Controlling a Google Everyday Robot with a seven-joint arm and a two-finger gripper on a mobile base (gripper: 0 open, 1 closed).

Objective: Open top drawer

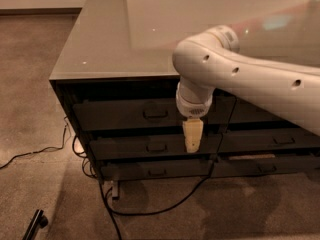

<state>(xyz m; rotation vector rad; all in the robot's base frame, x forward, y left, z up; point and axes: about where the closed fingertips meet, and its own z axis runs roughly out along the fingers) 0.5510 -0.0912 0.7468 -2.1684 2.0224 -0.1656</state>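
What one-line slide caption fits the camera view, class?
Robot's hand hangs pointing down before the cabinet, just right of and below the loop handle of the top drawer.
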